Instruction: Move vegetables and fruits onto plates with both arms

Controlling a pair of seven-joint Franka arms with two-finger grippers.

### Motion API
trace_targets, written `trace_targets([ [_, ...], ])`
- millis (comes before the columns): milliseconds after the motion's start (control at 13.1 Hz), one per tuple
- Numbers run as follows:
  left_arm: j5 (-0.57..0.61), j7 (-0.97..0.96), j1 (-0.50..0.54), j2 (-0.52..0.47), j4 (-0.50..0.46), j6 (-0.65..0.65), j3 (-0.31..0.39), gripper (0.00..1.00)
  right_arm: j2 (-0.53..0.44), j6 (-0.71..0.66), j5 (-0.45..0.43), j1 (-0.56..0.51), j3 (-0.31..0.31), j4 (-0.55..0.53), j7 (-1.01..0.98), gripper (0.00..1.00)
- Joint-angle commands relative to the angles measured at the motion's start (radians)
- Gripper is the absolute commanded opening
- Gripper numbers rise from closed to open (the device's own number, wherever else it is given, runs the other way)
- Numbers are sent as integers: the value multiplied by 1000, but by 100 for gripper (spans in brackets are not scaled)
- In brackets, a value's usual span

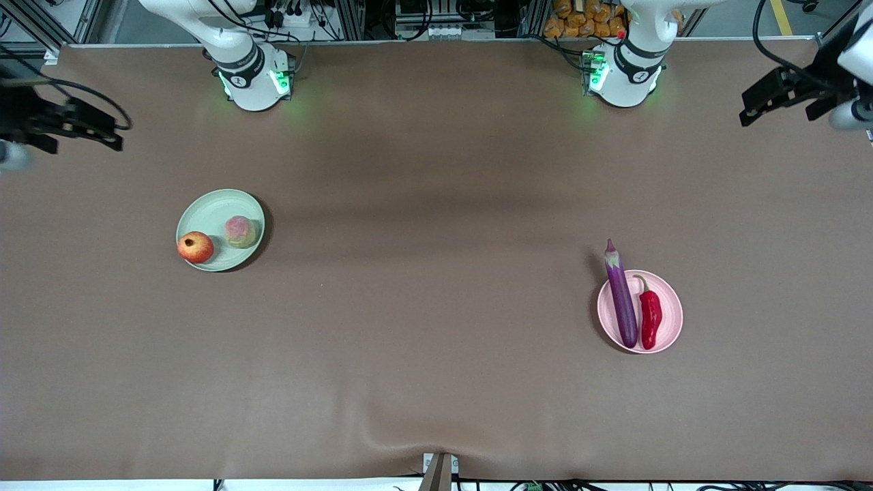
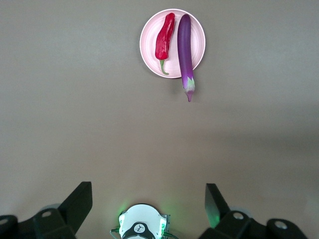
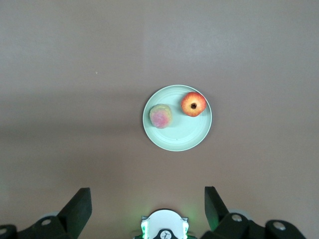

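Two-arm produce sorting, all four items resting on plates. The pale green plate (image 1: 219, 230) lies toward the right arm's end of the table and carries the round red fruit (image 1: 195, 247), which sits at the plate's rim nearer the front camera, and the pink-and-yellow-green fruit (image 1: 240, 231) just beside it. The pale pink plate (image 1: 640, 311) lies toward the left arm's end and carries the purple eggplant (image 1: 621, 296) and the red chili pepper (image 1: 649, 314), side by side and close to parallel. The eggplant's long axis runs roughly from the front camera toward the robots' bases; its stem cap overhangs the rim on the base-facing side.

The right gripper (image 1: 65, 126) hangs raised over the table's edge at the right arm's end, fingers apart and empty; the green plate is well apart from it, toward the table's middle and nearer the front camera. The left gripper (image 1: 794, 92) hangs likewise over the edge at the left arm's end, fingers spread, holding nothing, with the pink plate well apart from it.

Judged from this layout, the transfer looks complete; no item remains on the bare table (image 1: 436, 273), and neither arm has a pick target
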Motion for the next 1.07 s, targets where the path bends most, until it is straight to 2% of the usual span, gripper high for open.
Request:
trace_targets([
  [0,3,18,5,-68,-66,12,-10,100,-124,58,-21,-38,6,-164,-11,100],
  [382,3,18,3,-78,-73,19,-10,100,-67,34,-20,-25,12,-49,-6,100],
  [535,3,23,2,-68,-63,19,-10,100,-71,34,-14,-26,7,-38,-5,100],
  [764,3,23,2,-56,-43,19,-10,100,-73,-1,42,-73,-26,-38,-6,100],
  [993,3,23,2,-58,-42,17,-10,100,-75,-8,28,-67,-22,-38,-11,100],
])
